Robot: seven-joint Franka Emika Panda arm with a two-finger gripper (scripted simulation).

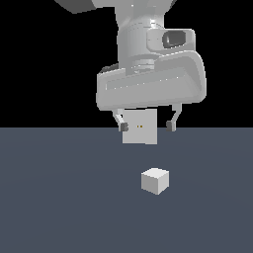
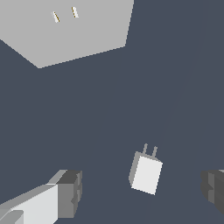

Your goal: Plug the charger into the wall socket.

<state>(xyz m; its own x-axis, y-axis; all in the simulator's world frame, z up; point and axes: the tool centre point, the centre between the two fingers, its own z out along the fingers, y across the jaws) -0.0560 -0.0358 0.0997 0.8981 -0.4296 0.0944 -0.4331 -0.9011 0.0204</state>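
Observation:
The charger point(image 1: 155, 180) is a small white cube lying on the dark floor, nearer the camera than the arm. In the wrist view the charger point(image 2: 146, 174) shows two short prongs pointing toward the wall socket. The wall socket point(image 1: 140, 127) is a flat upright white panel with two tiny orange dots, standing behind the gripper; it also shows in the wrist view point(image 2: 74, 33). My gripper point(image 1: 147, 125) hangs above the floor, open and empty, with the charger below and between the fingers point(image 2: 70, 192) in the wrist view.
A dark blue-grey floor point(image 1: 59, 197) spreads across the scene under a black background. The arm's white hand body point(image 1: 150, 84) fills the upper middle of the exterior view.

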